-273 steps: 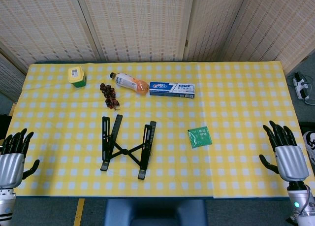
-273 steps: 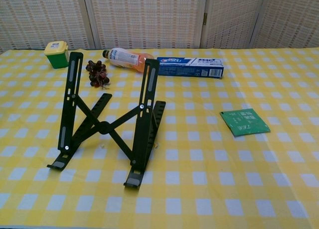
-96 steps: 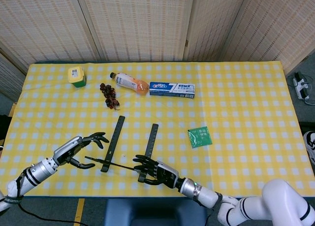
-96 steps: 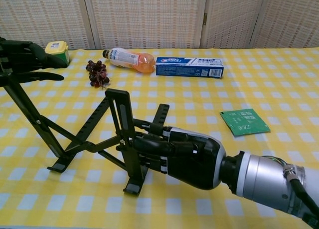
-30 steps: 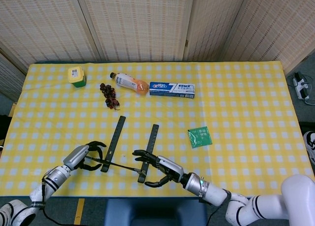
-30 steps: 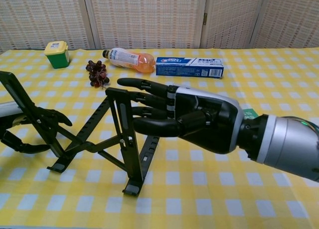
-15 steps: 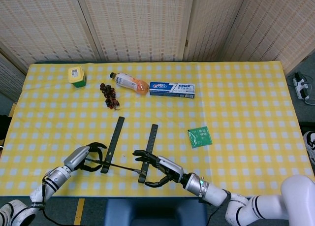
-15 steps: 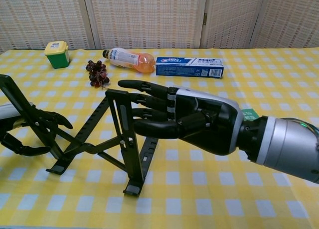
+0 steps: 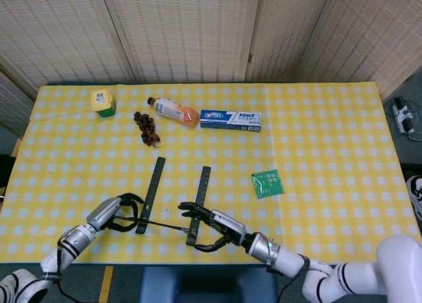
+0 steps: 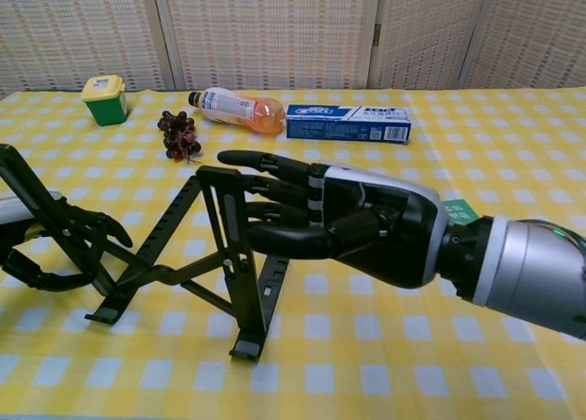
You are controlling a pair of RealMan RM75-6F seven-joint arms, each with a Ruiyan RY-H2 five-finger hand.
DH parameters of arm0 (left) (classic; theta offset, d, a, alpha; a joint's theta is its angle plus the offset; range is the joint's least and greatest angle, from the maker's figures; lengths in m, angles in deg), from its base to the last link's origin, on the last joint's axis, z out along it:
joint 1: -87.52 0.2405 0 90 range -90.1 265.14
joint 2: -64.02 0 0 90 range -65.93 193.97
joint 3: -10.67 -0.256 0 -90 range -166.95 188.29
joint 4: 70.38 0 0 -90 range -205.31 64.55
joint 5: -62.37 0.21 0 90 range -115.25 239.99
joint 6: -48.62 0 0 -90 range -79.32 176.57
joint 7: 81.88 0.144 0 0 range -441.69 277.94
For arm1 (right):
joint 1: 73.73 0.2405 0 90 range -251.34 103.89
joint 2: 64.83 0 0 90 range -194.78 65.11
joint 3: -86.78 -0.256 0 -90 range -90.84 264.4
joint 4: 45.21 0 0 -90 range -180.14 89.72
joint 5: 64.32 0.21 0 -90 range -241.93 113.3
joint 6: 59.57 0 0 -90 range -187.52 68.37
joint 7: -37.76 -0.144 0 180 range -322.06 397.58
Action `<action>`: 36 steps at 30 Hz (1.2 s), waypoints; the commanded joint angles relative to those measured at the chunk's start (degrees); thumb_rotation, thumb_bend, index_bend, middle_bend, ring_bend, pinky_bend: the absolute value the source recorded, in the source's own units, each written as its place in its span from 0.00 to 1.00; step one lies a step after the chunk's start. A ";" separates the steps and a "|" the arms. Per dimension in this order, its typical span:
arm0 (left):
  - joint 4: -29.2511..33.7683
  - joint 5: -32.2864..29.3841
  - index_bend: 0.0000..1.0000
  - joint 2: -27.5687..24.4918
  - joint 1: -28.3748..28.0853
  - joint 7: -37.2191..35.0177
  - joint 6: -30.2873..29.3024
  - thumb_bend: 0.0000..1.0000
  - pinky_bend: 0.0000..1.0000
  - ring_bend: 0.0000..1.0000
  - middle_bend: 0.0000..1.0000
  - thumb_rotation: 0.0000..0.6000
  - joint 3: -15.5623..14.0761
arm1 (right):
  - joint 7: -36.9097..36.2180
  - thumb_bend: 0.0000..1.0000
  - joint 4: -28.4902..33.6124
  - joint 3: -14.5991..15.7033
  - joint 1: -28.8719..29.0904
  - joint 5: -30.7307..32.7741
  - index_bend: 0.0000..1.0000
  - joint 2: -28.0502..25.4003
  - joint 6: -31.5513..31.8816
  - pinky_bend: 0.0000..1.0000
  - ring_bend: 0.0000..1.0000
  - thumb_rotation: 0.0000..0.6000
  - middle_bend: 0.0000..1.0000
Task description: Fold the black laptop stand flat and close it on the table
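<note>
The black laptop stand (image 9: pixel 200 191) stands half-collapsed near the table's front edge, its two rails joined by crossed struts (image 10: pixel 174 275). My left hand (image 9: pixel 105 216) (image 10: pixel 37 230) curls its fingers around the left rail, low on it. In the chest view that rail leans far out to the left. My right hand (image 9: pixel 217 227) (image 10: pixel 366 223) is beside the right rail (image 10: pixel 233 246), fingers stretched out behind its upper part and thumb near it, not closed on it. The right rail's foot rests on the cloth.
Along the back of the yellow checked table (image 9: pixel 330 151) lie a green-and-yellow tub (image 9: pixel 103 102), dark grapes (image 9: pixel 146 128), a bottle on its side (image 9: pixel 173 110) and a toothpaste box (image 9: pixel 230 120). A green packet (image 9: pixel 267 183) lies right of the stand.
My left hand has drawn the left rail a little further left and lower, spreading the stand. My right hand has stayed beside the right rail with its fingers stretched out.
</note>
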 commanded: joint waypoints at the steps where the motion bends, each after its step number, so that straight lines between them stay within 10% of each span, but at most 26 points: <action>1: -0.01 0.11 0.65 0.05 0.02 -0.02 -0.01 0.50 0.20 0.20 0.32 1.00 -0.03 | 0.06 0.33 0.00 0.04 0.00 -0.08 0.07 -0.03 0.03 0.00 0.08 1.00 0.07; 17: 1.31 1.09 0.37 -0.83 0.83 -0.61 -1.75 0.45 0.17 0.11 0.26 1.00 -0.44 | 12.18 0.33 -1.16 -0.03 -0.44 -0.15 0.06 0.26 -0.51 0.00 0.06 1.00 0.04; 24: 3.65 1.52 0.15 -4.54 1.48 2.37 -3.81 0.44 0.06 0.00 0.12 1.00 -0.50 | 19.93 0.33 -0.99 -3.07 -1.43 3.55 0.03 2.81 -0.51 0.00 0.06 1.00 0.04; 36: 8.73 0.37 0.09 -10.88 3.65 7.52 -8.88 0.43 0.01 0.00 0.08 1.00 1.58 | 28.62 0.33 -2.16 -9.34 -1.38 10.87 0.01 7.07 -2.87 0.00 0.06 1.00 0.04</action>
